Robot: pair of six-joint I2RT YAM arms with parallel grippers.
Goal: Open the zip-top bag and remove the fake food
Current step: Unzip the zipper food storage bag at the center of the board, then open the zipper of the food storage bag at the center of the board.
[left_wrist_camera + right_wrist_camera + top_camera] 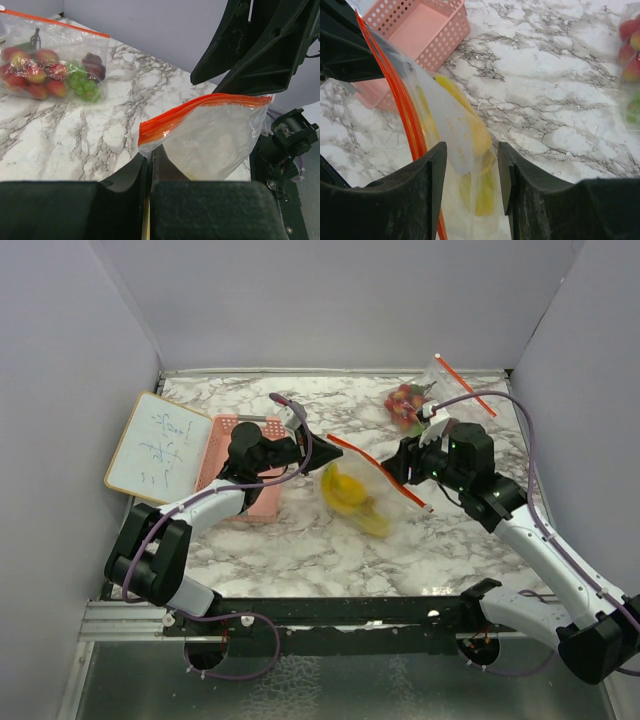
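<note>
From the top camera I see the zip-top bag strung between my two arms above the marble table, its orange seal running slantwise. The yellow fake food sits inside it, sagging at the low middle. My left hand is at the seal's left end and my right hand is at the right part of the bag. A pink basket lies just behind the left arm, beside a whiteboard. A second bag of red and green pieces lies at the far right.

On the left wrist camera, the left hand is clamped tight on the corner of the bag's seal.

On the right wrist camera, the right hand stands partway apart with the bag's film and seal between its fingers. I cannot tell whether they pinch it. The yellow pieces show through the plastic just beyond them.
</note>
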